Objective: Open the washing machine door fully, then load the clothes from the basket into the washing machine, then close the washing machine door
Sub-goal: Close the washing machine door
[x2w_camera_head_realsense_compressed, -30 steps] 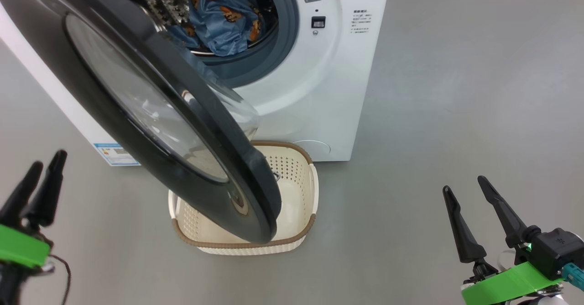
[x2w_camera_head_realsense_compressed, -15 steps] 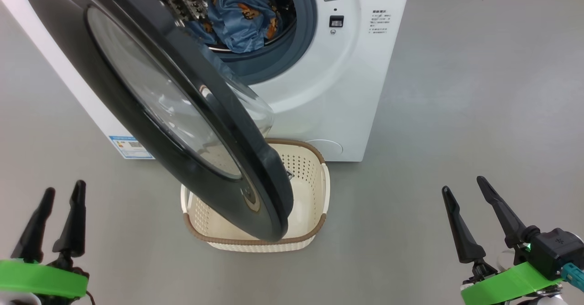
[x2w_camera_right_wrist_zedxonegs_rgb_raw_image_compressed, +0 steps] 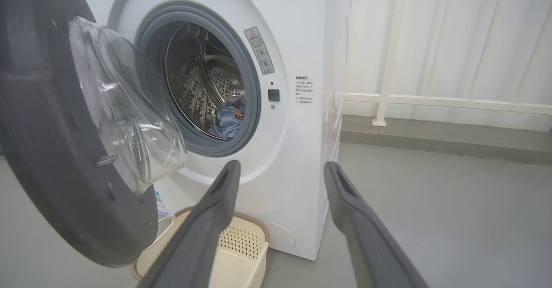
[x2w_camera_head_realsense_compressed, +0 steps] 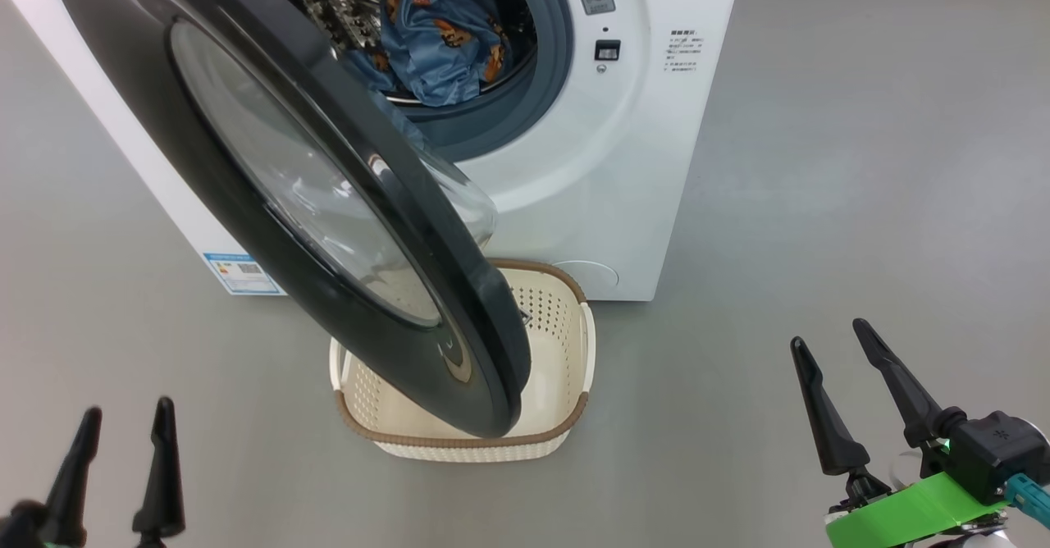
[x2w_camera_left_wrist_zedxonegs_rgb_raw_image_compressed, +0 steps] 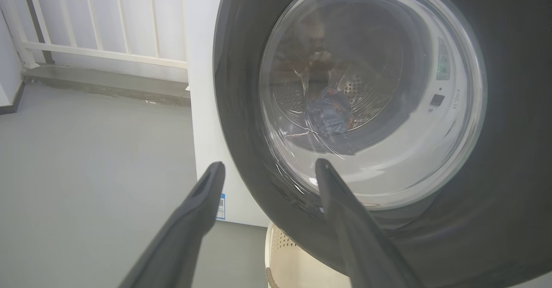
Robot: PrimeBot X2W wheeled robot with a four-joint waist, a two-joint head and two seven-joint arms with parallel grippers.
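Head: left gripper [x2w_camera_head_realsense_compressed: 128, 408] has sunk to lower-left corner over last second, jaws wide, empty; camera shifted too. Right gripper [x2w_camera_head_realsense_compressed: 829, 333] unmoved, wide, empty. Clothes [x2w_camera_head_realsense_compressed: 443, 47] in drum; basket [x2w_camera_head_realsense_compressed: 459, 441] looks empty, under half-swung door [x2w_camera_head_realsense_compressed: 328, 203].

Left wrist: door just ahead of gripper, untouched; clothes visible through glass.

Right wrist: drum mouth unobstructed.

Judgement: loading done, only door closing left.

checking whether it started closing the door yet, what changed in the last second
The left gripper sank toward the head view's bottom edge; the camera also shifted. Unchanged: washing machine door part-open over the basket, clothes in the drum, right gripper in place, both open and empty.
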